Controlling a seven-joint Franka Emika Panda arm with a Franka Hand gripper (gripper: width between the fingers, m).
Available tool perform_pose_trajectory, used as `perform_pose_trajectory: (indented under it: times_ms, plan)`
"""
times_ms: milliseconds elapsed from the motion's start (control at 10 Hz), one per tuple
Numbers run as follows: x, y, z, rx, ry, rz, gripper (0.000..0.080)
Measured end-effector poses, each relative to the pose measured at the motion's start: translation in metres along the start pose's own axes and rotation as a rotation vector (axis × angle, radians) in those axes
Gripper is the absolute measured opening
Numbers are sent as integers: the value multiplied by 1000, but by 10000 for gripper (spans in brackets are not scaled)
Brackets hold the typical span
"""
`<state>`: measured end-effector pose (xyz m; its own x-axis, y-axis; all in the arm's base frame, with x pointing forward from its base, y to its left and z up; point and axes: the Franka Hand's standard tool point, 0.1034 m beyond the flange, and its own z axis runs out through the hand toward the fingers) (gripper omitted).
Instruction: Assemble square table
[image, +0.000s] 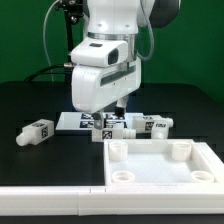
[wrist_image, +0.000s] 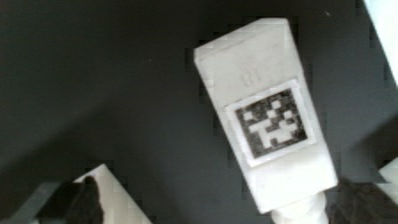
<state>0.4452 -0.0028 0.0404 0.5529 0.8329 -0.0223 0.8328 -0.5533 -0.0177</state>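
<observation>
While the arm bends down over the middle of the black table (image: 30, 100), its gripper (image: 118, 108) hangs low with the jaws spread wide and nothing clamped between them. Seen from the wrist, the two fingers (wrist_image: 98, 195) stand far apart at the edge of the picture, and one end of a tagged leg (wrist_image: 263, 110) reaches into the gap between them. No contact between that leg and either finger can be made out. It lies flat on the dark surface with its black-and-white square tag facing the camera.

As for the rest of the furniture, the square table top (image: 160, 170) lies flat in the foreground toward the exterior view's right, open side up, with round corner sockets showing inside its raised rim. It sits well apart from the gripper, and no leg stands in any socket that can be seen. A second leg (image: 37, 131) lies on its side toward the exterior view's left, alone on the black surface. A third leg (image: 155, 124) lies toward the exterior view's right, just behind the top's far rim.

Behind the gripper, the marker board (image: 75, 119) lies flat, and several tags crowd together at its end nearer the gripper. From this distance I cannot tell which of those tags belong to the board and which to legs. A long white rail (image: 50, 195) runs along the front edge, touching or just beside the top's near corner
</observation>
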Motion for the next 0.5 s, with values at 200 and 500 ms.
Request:
perform_pose_trajectory:
  times_ms: [200,500]
  plan:
    - [-17,-13,22,-13,-3,0,648]
    - [-30,-4,29,-30,6,-11,648]
